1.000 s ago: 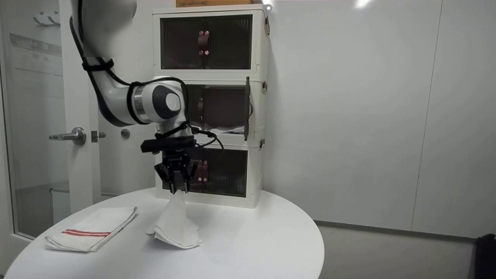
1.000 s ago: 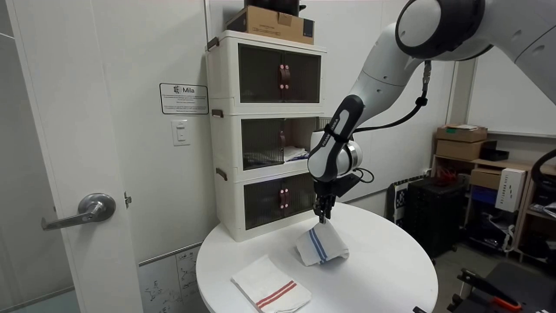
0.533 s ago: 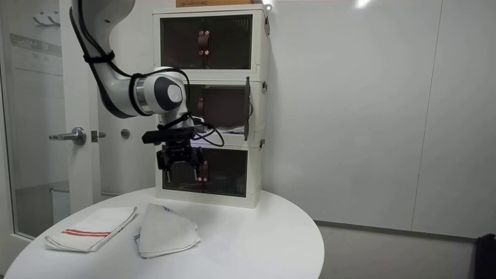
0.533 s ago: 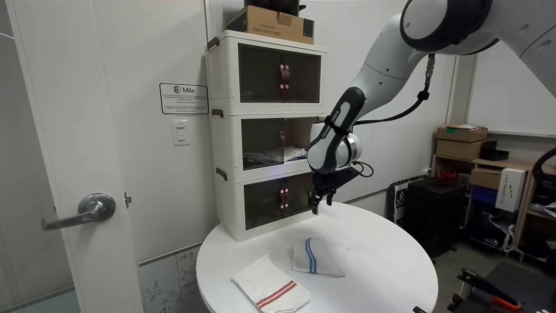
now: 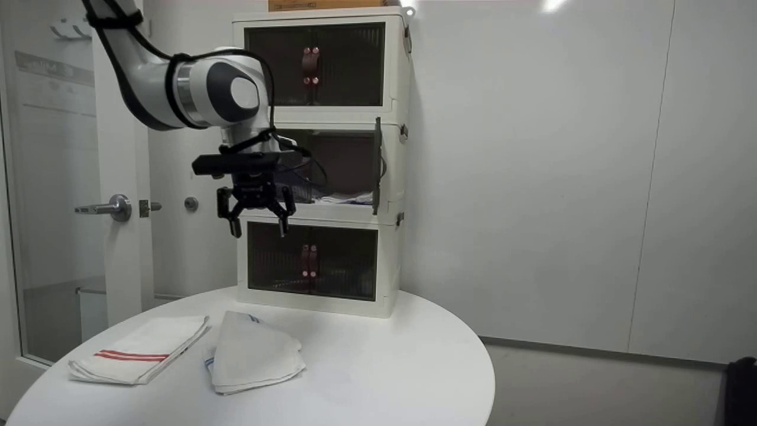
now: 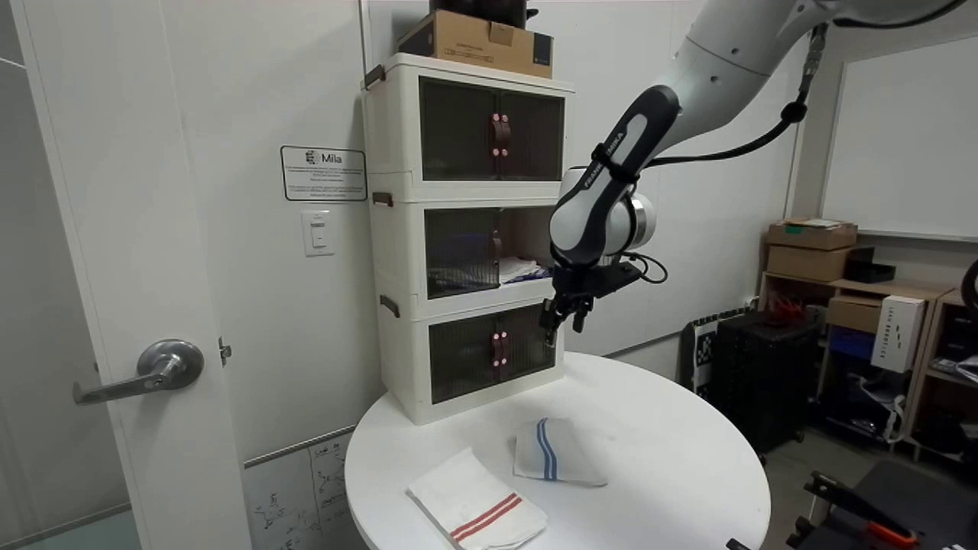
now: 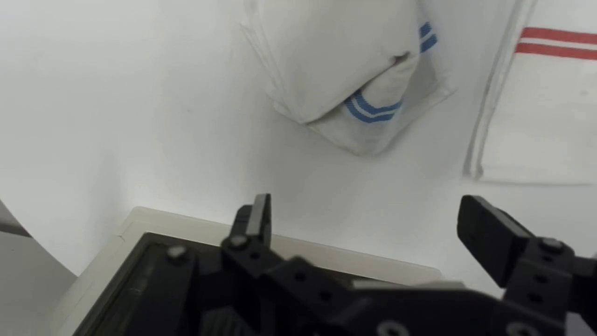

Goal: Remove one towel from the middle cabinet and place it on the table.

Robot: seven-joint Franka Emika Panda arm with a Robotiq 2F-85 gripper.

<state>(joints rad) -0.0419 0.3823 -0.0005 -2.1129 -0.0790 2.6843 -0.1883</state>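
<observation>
Over tbl (image 5: 384, 378), pincer (image 5: 259, 229) spread wide, blue-striped towel (image 7: 336, 56) cut off @ wrist-view top, mid cab (image 6: 393, 252) partly hidden behind arm (image 6: 584, 221)

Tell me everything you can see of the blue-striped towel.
The blue-striped towel is off-white, thin-looking cloth with paired blue stripes, slightly curved in an exterior view and bending sharply at a fold in the wrist view. It lies loosely folded, layers skewed, on the round white table, in front of the cabinet stack, beside but apart from the red-striped towel. The spread fingers are clear of it; only the table visibly touches it.
</observation>
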